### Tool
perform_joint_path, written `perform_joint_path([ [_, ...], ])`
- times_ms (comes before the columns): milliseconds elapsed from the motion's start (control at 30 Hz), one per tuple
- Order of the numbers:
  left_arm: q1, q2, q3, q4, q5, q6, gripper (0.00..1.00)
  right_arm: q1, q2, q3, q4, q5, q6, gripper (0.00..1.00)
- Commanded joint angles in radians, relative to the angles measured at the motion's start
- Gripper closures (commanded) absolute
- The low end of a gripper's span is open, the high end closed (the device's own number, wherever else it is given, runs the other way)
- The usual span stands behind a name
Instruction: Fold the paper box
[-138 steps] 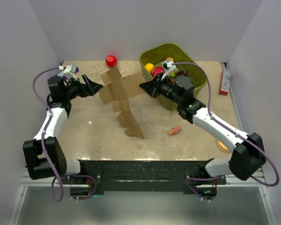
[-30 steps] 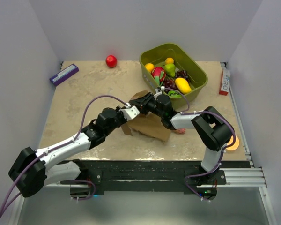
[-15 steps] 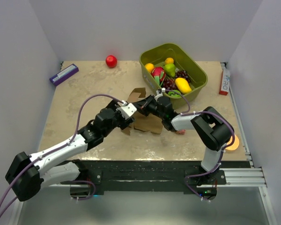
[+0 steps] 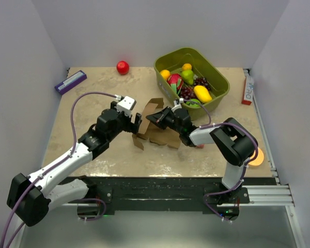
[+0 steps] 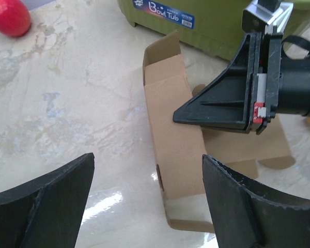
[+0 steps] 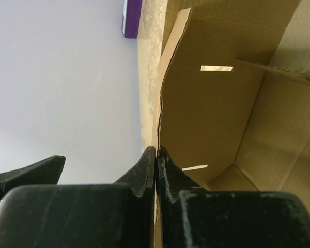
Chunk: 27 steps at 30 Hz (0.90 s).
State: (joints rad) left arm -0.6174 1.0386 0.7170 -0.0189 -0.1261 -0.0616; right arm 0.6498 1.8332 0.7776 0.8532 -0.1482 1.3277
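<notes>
The brown cardboard paper box [image 4: 160, 135] lies partly folded at the table's middle, one panel raised. In the left wrist view the box [image 5: 175, 150] stands as an upright panel with a flap at its top. My right gripper [image 4: 154, 117] is shut on the raised panel's edge; the right wrist view shows the cardboard [image 6: 206, 108] pinched between the closed fingers [image 6: 156, 164]. My left gripper [image 4: 136, 123] is open just left of the box, touching nothing; its spread fingertips [image 5: 46, 201] frame the panel from a short way back.
A green bin [image 4: 217, 85] of toy fruit stands right behind the box. A red ball [image 4: 123, 67] is at the back, a purple-and-white box [image 4: 71, 81] back left, a red-and-white box [image 4: 247, 89] at the right edge, an orange disc [image 4: 257, 157] front right.
My left gripper has let go of the box, opened and drawn back to the left. The right gripper keeps its hold and the panel now stands more upright.
</notes>
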Motion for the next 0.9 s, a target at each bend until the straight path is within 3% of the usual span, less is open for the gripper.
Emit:
perform_joint_path([
  [0,0.013,-0.005,-0.036,0.100,0.013,-0.135,0.11,-0.009,0.017,-0.017,0.014,0.075,-0.079,1.00],
  [233,0.031,0.031,-0.077,0.126,-0.045,-0.196,0.11,-0.010,0.031,-0.027,0.017,0.098,-0.091,1.00],
  [333,0.070,0.006,-0.123,0.091,-0.188,-0.320,0.09,-0.010,0.043,-0.024,0.024,0.093,-0.088,1.00],
  [567,0.102,-0.064,-0.269,0.062,-0.259,-0.486,0.09,-0.010,0.041,-0.020,0.030,0.090,-0.085,1.00],
  [667,0.104,-0.084,-0.319,0.080,-0.242,-0.471,0.09,-0.010,0.041,-0.018,0.032,0.090,-0.085,1.00],
  [867,0.104,-0.066,-0.425,0.263,-0.049,-0.362,0.16,-0.010,0.043,-0.018,0.035,0.087,-0.082,1.00],
])
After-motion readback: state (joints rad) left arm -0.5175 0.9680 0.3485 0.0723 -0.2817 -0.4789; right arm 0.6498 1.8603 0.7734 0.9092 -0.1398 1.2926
